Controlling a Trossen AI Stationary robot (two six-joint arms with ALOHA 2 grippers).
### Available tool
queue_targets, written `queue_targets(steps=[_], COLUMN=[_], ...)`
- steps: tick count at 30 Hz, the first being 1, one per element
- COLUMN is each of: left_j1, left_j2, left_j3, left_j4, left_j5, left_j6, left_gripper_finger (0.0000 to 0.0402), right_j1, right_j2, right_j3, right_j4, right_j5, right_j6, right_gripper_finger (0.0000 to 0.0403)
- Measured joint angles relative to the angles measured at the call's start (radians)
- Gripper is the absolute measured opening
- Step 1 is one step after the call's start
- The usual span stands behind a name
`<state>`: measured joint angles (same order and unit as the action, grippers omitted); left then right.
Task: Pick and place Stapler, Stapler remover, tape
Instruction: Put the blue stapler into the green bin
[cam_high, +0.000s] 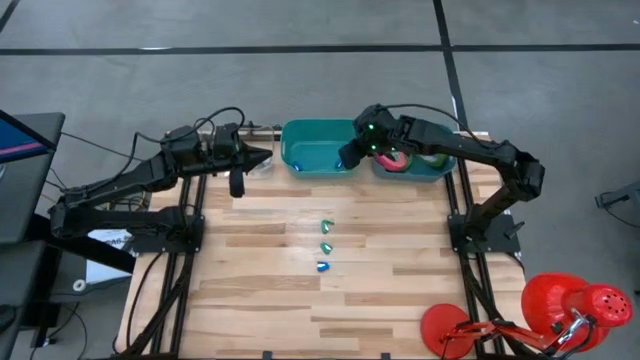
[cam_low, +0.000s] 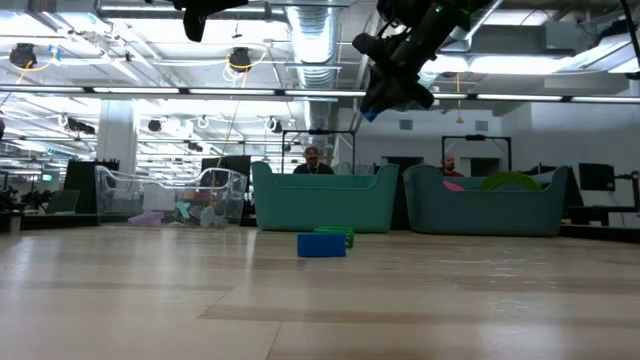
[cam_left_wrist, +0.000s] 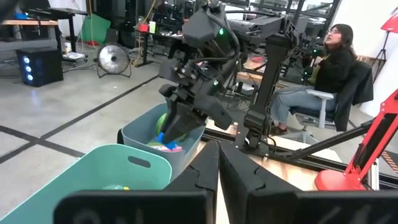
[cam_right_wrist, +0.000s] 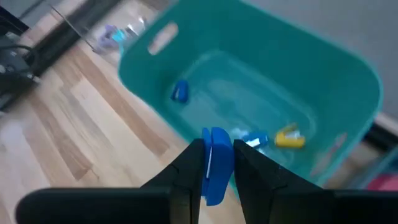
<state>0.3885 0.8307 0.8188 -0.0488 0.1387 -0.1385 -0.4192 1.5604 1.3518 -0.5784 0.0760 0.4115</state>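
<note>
The right gripper (cam_right_wrist: 217, 163) is pinching a small blue stapler remover (cam_right_wrist: 214, 165) between its two dark fingers (cam_right_wrist: 189, 171), holding it in the air above the near rim of the teal bin (cam_high: 318, 148) at the far edge of the wooden table (cam_high: 320, 300). Inside that bin, a blue piece (cam_right_wrist: 180, 91), a second blue piece (cam_right_wrist: 252, 138) and a yellow piece (cam_right_wrist: 287, 137) are lying on the bottom. Just to the right, a grey-blue bin (cam_high: 440, 170) is holding the pink-red tape roll (cam_high: 392, 159) and a green tape roll (cam_high: 433, 158). Near the middle of the table, three small pieces are lying in a short line, two green (cam_high: 327, 228) (cam_high: 325, 248) and one blue (cam_high: 322, 267), well apart from both bins. The left gripper (cam_left_wrist: 217, 163) is hanging with its fingers (cam_left_wrist: 202, 171) clenched together on nothing, raised just left of the teal bin. A clear plastic container (cam_low: 165, 198) is sitting at the far left of the table. Red lamps (cam_high: 575, 300) are standing at the near right corner. A person (cam_left_wrist: 320, 78) is sitting in a chair beyond the table.
</note>
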Motion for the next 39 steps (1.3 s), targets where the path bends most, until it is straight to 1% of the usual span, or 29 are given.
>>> queue_targets(steps=[2,7,16,21,25,31,35,39], left_j1=[0.0,0.0,0.0,0.0,0.0,0.0,0.0,0.0], left_j2=[0.0,0.0,0.0,0.0,0.0,0.0,0.0,0.0], left_j3=[0.0,0.0,0.0,0.0,0.0,0.0,0.0,0.0], left_j4=[0.004,0.006,0.006,0.007,0.007,0.007,0.007,0.007], left_j5=[0.0,0.0,-0.002,-0.003,-0.003,-0.003,-0.003,-0.003], left_j6=[-0.002,-0.051,-0.053,-0.053,-0.053,-0.053,-0.053,-0.054], left_gripper_finger=[0.0005,0.0004,0.0004,0.0004,0.0004,0.0004,0.0004,0.0004], right_j1=[-0.011,-0.056,-0.142,-0.167,-0.167,-0.163,-0.163,-0.161], right_j2=[0.0,0.001,0.001,0.003,0.046,0.165,0.242,0.292], right_j3=[0.001,0.037,0.09,0.092,0.093,0.093,0.093,0.093], right_j4=[0.03,0.042,0.043,0.042,0.065,0.109,0.106,0.104], right_j5=[-0.001,-0.007,-0.031,-0.035,-0.039,-0.052,-0.054,-0.073], right_j6=[-0.02,-0.071,-0.197,-0.213,-0.232,-0.237,-0.236,-0.235], right_gripper_finger=[0.0068,0.0064,0.0063,0.0063,0.0063,0.0063,0.0063,0.0062])
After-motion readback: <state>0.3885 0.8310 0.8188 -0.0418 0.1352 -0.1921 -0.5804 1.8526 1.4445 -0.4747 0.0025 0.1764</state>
